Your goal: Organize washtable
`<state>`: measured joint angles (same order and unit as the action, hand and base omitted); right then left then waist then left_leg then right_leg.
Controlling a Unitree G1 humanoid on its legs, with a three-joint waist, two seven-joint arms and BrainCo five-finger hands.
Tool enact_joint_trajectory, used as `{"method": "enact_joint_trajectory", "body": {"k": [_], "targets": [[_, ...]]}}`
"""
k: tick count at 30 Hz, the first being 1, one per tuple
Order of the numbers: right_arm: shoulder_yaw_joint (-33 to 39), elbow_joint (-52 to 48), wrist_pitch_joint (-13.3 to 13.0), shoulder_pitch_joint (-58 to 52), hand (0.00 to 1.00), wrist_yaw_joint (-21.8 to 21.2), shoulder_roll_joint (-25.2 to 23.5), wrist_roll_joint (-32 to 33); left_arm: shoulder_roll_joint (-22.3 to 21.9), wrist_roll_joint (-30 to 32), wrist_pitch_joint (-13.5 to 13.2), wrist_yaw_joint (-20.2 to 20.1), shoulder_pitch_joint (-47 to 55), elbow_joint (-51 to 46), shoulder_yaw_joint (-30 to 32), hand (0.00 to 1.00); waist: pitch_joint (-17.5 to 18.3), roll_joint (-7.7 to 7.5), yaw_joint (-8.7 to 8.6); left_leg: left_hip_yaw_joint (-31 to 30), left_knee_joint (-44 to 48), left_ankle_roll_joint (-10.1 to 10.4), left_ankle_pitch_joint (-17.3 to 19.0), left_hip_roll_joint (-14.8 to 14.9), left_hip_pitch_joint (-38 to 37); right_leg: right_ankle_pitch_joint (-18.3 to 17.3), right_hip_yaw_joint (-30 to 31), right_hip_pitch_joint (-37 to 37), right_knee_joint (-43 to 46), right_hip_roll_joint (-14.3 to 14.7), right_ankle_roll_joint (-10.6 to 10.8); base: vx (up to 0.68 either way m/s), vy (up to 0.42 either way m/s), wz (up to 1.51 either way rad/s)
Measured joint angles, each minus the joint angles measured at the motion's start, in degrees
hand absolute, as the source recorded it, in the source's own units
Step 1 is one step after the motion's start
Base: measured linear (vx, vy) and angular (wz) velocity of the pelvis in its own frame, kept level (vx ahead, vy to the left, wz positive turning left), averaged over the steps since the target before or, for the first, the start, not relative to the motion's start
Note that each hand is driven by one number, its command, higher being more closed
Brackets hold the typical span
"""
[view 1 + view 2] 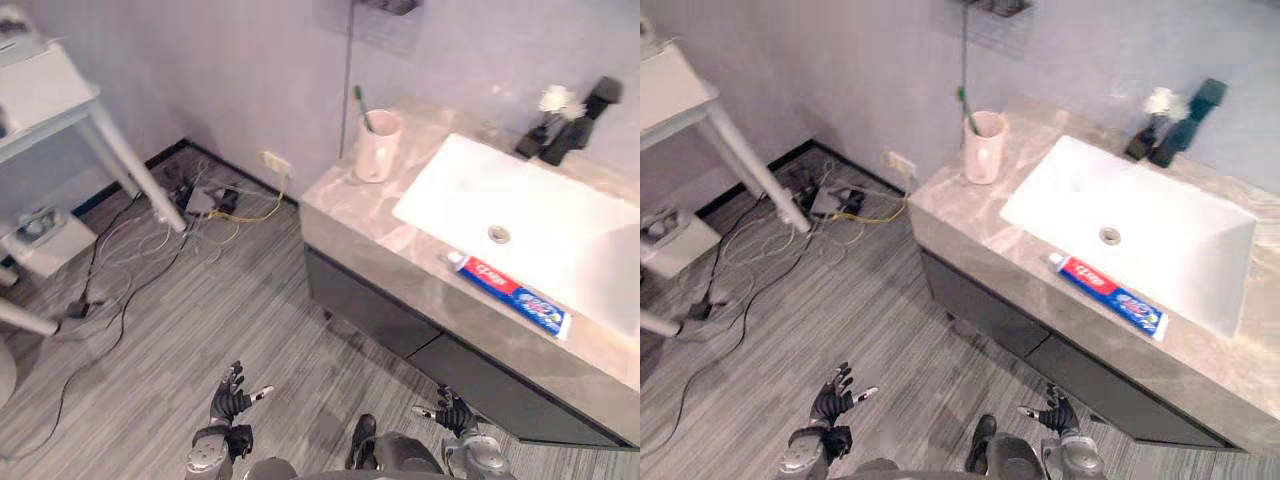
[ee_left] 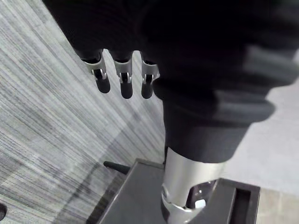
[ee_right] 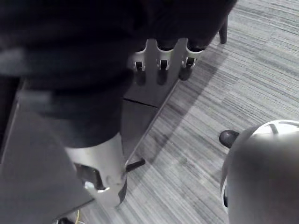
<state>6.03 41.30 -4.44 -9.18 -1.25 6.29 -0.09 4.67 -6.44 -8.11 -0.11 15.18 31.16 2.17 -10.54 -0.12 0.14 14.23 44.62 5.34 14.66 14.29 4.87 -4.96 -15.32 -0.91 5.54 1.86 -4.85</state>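
Left wrist view is showing the left hand [image 2: 122, 77] with its fingers hanging straight and loosely spread, holding nothing, over the grey striped floor [image 2: 42, 121]. The right hand [image 3: 161, 59] is hanging the same way in its own wrist view, fingers relaxed and empty, beside the dark cabinet front [image 1: 400, 332].

Going outward from there, the toothpaste tube [image 1: 510, 293] is lying flat on the front strip of the worktop [image 1: 375, 245], just beside the near rim of the white sink [image 1: 440, 185]. It is sitting ahead of and above the right hand and a little to its right, well apart from the left hand, so the right arm is looking like the nearer one for it. Its long axis is running along the worktop's front edge, with the white cap pointing toward the robot's left and the flat tail toward the right.

Farther off, the pink cup [image 1: 377, 148] is standing upright on the worktop's far left corner with the toothbrush [image 1: 361, 106] leaning inside it. At the back the dark faucet [image 1: 582, 122] is standing behind the sink, with the small flower vase [image 1: 548, 118] just beside it.

Counting: one tube, one cup, one toothbrush, one faucet, one vase, one sink.
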Motion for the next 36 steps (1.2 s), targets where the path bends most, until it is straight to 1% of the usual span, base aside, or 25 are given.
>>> {"method": "enact_joint_trajectory", "body": {"k": [1,2,3,4,5,6,7,8,10,11,12,13,17,19,21,22,23,25,26,27,28,29,31,33,36], "targets": [[0.15,0.00,-0.01,0.24,0.00,0.00,0.04,0.13,-0.09,0.00,-0.04,0.01,-0.13,0.00,-0.06,0.00,0.02,0.06,0.18,-1.56,-2.16,0.01,0.70,-1.12,0.86,0.22,1.21,0.00,0.05,-0.14,-0.27,0.19,0.066,-1.24],[0.22,-0.09,0.00,0.55,0.00,0.04,0.01,0.31,-0.48,0.01,-0.09,0.09,-0.04,-0.01,-0.10,0.00,-0.13,-0.22,0.85,-7.74,-9.96,-0.31,1.14,-4.43,2.50,0.12,4.77,-0.23,0.36,-0.06,0.10,0.12,0.059,-0.96],[0.22,-0.11,0.00,0.60,0.00,0.05,0.00,0.33,-0.56,0.02,-0.10,0.11,-0.02,0.00,-0.07,0.00,-0.13,-0.22,0.89,-9.02,-11.36,-0.31,1.14,-4.86,2.55,0.11,5.42,-0.34,0.41,-0.04,0.25,0.19,0.156,-1.33],[0.25,-0.86,0.01,0.67,0.00,0.12,-0.32,0.49,-1.25,0.03,-0.11,0.14,0.45,-0.01,0.04,0.00,-0.18,-0.13,0.98,-15.13,-17.30,-0.07,1.00,-7.18,2.57,0.01,8.46,-1.14,0.71,-0.07,1.12,0.13,0.144,-0.81],[0.20,-1.25,0.01,0.62,0.00,0.13,-0.32,0.51,-1.42,0.04,-0.14,0.13,0.56,-0.01,0.03,0.00,-0.19,-0.13,0.98,-16.34,-18.62,-0.02,0.97,-7.58,2.54,-0.03,9.18,-1.22,0.92,-0.06,1.37,0.18,0.236,-1.12],[0.16,-2.97,-0.14,0.20,0.00,0.12,-0.29,0.50,-2.13,0.04,-0.20,0.18,0.97,-0.02,-0.09,0.00,0.28,0.80,0.94,-20.53,-23.71,0.59,0.18,-8.51,1.89,-0.48,11.36,-0.95,1.59,0.30,2.34,0.13,0.232,-1.05],[0.14,-4.08,-0.18,-0.35,0.00,0.23,-0.41,0.50,-2.51,0.04,-0.35,0.22,1.33,0.12,-0.21,0.00,0.92,1.82,0.93,-21.09,-24.62,-0.33,-3.84,-8.39,0.93,-1.06,13.62,-1.01,2.19,0.89,3.32,0.14,0.252,-1.15],[0.05,-4.41,-0.16,-0.33,0.00,0.25,-1.04,0.48,-2.24,0.09,-0.42,0.21,1.34,0.14,-0.18,0.00,1.19,1.30,1.00,-19.45,-24.75,-0.80,-3.62,-8.41,0.14,-1.19,15.07,-1.27,2.15,0.52,3.95,0.16,0.246,-0.97],[-0.30,-6.98,-0.20,-1.74,0.00,0.18,-2.93,0.38,-1.51,0.40,-1.25,0.24,1.22,0.10,-0.08,0.00,2.37,-0.73,0.87,-14.85,-26.17,-2.15,-2.76,-9.01,-1.41,-1.50,18.27,-1.04,2.07,-1.00,5.52,0.16,0.215,-0.74],[-0.31,-6.97,-0.18,-1.80,0.00,0.17,-3.22,0.20,-1.22,0.51,-1.25,0.23,1.17,0.10,-0.09,0.00,2.53,-0.88,0.93,-13.80,-26.46,-2.38,-2.61,-9.13,-1.82,-1.60,19.12,-0.90,2.06,-1.23,5.79,0.15,0.184,-0.71],[-0.37,-6.97,-0.18,-1.85,0.00,0.19,-3.64,0.01,-0.91,0.53,-1.26,0.22,1.05,0.20,-0.08,0.00,2.97,-1.51,0.91,-12.31,-26.94,-3.05,-2.14,-9.38,-2.75,-1.75,20.41,-0.96,1.91,-1.63,6.28,0.15,0.161,-0.62],[-0.56,-6.86,-0.18,-1.83,0.00,0.18,-3.71,-0.05,-0.94,0.57,-1.28,0.21,0.83,0.71,-0.11,0.00,3.23,-1.83,0.89,-11.13,-27.78,-3.30,-1.94,-9.75,-3.87,-1.63,20.85,-1.39,1.41,-2.07,6.55,0.15,0.147,-0.53],[-0.62,-6.08,-0.17,-1.74,0.00,0.19,-3.63,-0.31,-0.94,0.64,-1.28,0.19,-0.41,2.70,-0.22,0.00,3.53,-2.00,0.76,-9.26,-30.04,-3.38,-1.95,-10.62,-6.23,-1.59,21.91,-1.92,0.62,-2.92,6.98,0.14,0.091,-0.31],[-0.69,-4.72,-0.15,-1.43,0.00,0.20,-3.57,-0.54,-0.98,0.64,-1.28,0.20,-0.57,3.09,-0.44,0.00,3.49,-1.45,0.80,-9.01,-30.37,-3.39,-1.95,-10.66,-6.81,-1.78,22.11,-1.65,1.36,-2.87,7.27,0.09,0.020,-0.21],[-1.77,-2.53,-0.07,-0.27,0.00,0.25,-2.77,-0.90,-1.07,0.62,-1.25,0.27,-0.26,3.23,-0.47,0.00,3.50,-0.13,1.00,-8.82,-30.40,-3.49,-1.87,-10.67,-7.63,-2.64,22.69,0.43,5.72,-2.39,8.52,0.06,-0.016,-0.37],[-2.14,-1.81,0.00,0.31,0.00,0.18,-2.47,-1.10,-1.02,0.63,-1.26,0.31,-0.21,3.24,-0.46,0.00,3.47,0.23,1.03,-8.83,-30.40,-3.49,-1.86,-10.61,-7.78,-2.86,22.49,1.16,7.53,-2.16,8.86,0.02,-0.028,-0.34],[-2.49,-1.12,0.05,1.15,0.00,0.21,-2.20,-1.32,-0.85,0.62,-1.25,0.43,-0.28,3.28,-0.39,0.00,3.29,0.62,0.86,-8.84,-30.42,-3.50,-1.86,-10.46,-8.15,-3.52,21.37,2.97,11.36,-2.17,9.91,-0.01,-0.034,-0.19],[-2.62,-0.04,0.01,1.87,0.00,0.22,-1.89,-1.67,-0.68,0.60,-1.28,0.55,-0.70,3.95,-0.39,0.00,3.16,0.81,0.79,-8.71,-30.91,-3.67,-1.77,-10.36,-9.09,-4.05,17.26,5.06,15.14,-3.14,10.61,-0.06,-0.040,-0.10],[-2.74,0.63,0.04,2.23,0.00,0.21,-1.73,-1.76,-0.13,0.59,-1.27,0.55,-0.57,4.38,-0.44,0.00,3.23,0.55,0.81,-8.23,-31.95,-4.01,-1.58,-11.04,-9.45,-5.73,12.92,5.23,15.00,-4.95,8.89,-0.06,-0.025,-0.04],[-2.81,0.62,0.03,2.20,0.00,0.21,-1.72,-1.77,0.10,0.59,-1.26,0.55,-0.51,4.42,-0.44,0.00,3.24,0.17,0.80,-8.15,-32.06,-4.01,-1.58,-11.50,-9.41,-6.14,12.46,5.18,14.67,-5.31,8.35,-0.05,-0.034,-0.13],[-2.81,0.76,0.03,2.17,0.00,0.19,-1.08,-1.82,0.19,0.54,-1.23,0.68,-0.66,5.10,-0.41,0.00,3.64,-0.75,1.09,-8.03,-31.97,-4.03,-1.57,-12.00,-9.21,-6.63,12.12,4.41,12.14,-5.55,7.52,-0.04,-0.024,-0.12],[-2.76,0.90,0.03,2.21,0.00,0.23,-0.65,-1.79,0.09,0.55,-1.20,0.75,-0.67,5.60,-0.42,0.00,3.70,-0.08,1.12,-8.33,-31.68,-4.03,-1.58,-11.74,-8.90,-5.69,11.96,3.93,10.88,-5.20,7.55,-0.05,-0.021,-0.09],[-2.73,2.30,0.02,2.22,0.00,0.31,0.97,-1.77,0.04,0.55,-1.22,1.38,-0.05,6.66,-0.29,0.00,4.34,1.42,0.89,-8.23,-31.80,-4.04,-1.58,-10.75,-8.27,-2.32,12.05,2.08,5.05,-3.87,7.36,-0.04,0.005,-0.08],[-2.66,3.03,0.12,2.06,0.00,0.31,1.42,-1.72,0.09,0.50,-1.23,1.52,0.00,6.75,0.37,0.00,4.60,1.79,0.92,-8.43,-32.29,-3.97,-1.63,-10.33,-7.66,0.00,11.89,0.75,0.98,-3.20,7.10,-0.02,0.000,-0.07],[-2.52,3.05,0.12,2.07,0.00,0.32,1.50,-1.53,0.18,0.48,-1.24,1.54,-0.26,7.36,0.72,0.00,4.55,1.54,0.80,-8.84,-33.24,-3.59,-2.14,-10.25,-7.73,3.01,11.20,-1.55,-4.33,-2.78,6.92,0.01,-0.001,0.03]]}}
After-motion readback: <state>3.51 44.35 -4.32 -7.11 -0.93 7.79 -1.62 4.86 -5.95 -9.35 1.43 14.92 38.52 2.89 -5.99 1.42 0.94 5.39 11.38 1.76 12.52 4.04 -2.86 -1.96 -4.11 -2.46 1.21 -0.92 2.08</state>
